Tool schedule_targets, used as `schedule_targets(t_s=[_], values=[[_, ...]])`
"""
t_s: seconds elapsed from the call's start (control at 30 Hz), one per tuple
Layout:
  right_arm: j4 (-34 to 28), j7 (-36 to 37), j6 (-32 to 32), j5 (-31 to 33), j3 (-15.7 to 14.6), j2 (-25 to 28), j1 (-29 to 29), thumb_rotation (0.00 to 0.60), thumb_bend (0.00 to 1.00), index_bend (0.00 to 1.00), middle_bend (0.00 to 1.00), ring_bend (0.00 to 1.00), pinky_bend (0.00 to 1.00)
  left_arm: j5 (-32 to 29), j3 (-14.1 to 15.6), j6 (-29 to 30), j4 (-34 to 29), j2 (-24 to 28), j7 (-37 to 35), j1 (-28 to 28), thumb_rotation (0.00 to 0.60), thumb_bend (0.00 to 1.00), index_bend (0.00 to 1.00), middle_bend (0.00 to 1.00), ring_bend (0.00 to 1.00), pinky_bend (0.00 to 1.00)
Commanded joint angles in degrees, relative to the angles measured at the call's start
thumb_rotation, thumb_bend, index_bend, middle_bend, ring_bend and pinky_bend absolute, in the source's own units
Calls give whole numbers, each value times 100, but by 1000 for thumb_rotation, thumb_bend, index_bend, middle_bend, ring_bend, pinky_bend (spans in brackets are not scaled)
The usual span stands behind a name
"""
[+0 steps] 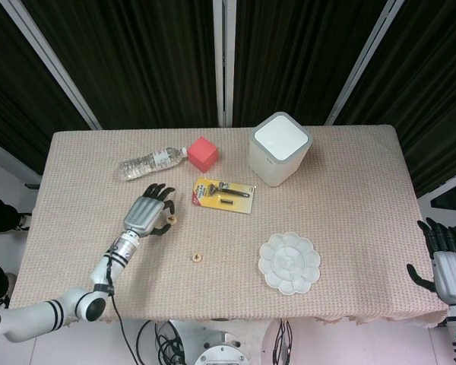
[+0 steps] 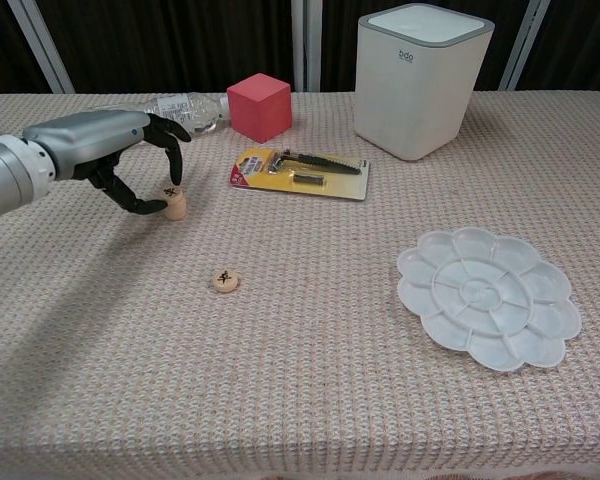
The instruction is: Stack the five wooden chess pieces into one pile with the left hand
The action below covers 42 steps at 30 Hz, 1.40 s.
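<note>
One loose chess piece (image 2: 225, 281) apart from left hand (image 2: 120, 150) pinching the pile (image 2: 173, 203).

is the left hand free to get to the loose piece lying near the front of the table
Probably yes. The loose piece lies alone on bare cloth a short way from the left hand, nothing between them. But its fingers are at the pile, so it must let go first.

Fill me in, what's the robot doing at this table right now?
It's stacking wooden chess pieces with its left hand. That hand is at a short pile of pieces near the table's left side, fingertips on it. One loose piece lies flat nearer the front edge, not yet on the pile. The right hand hangs off the right edge of the table, holding nothing.
</note>
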Motion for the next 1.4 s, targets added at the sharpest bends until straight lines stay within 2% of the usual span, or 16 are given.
schedule_targets(t_s=[0.03, 0.33, 0.6, 0.77, 1.03, 1.17, 1.4], values=[[6, 2, -1, 3, 0, -4, -1, 600, 242, 0, 0, 0, 0, 5, -1, 7, 12, -13, -20, -4, 600, 284, 442, 101, 0, 0], [39, 47, 8, 12, 8, -4, -10, 600, 243, 0, 0, 0, 0, 55, 22, 149, -154, 76, 17, 45, 600, 284, 423, 102, 0, 0], [50, 50, -2, -6, 8, -21, 5, 600, 242, 0, 0, 0, 0, 312, 211, 654, -1077, 423, 341, 300, 600, 284, 412, 100, 0, 0], [36, 54, 31, -39, -2, -29, -7, 600, 243, 0, 0, 0, 0, 798, 485, 833, -1366, 323, 237, 390, 600, 283, 393, 99, 0, 2], [95, 145, 106, -37, -23, -20, -79, 600, 243, 0, 0, 0, 0, 1737, 981, 1075, -1240, -98, 81, 470, 600, 282, 345, 98, 0, 4], [127, 213, 113, -29, -28, -10, -102, 600, 243, 0, 0, 0, 0, 1929, 1163, 1026, -1029, -249, 152, 493, 600, 282, 342, 96, 0, 0], [164, 267, 131, -41, -23, -11, -116, 600, 243, 0, 0, 0, 0, 1768, 1095, 839, -742, -379, 156, 499, 600, 282, 341, 89, 0, 0]])
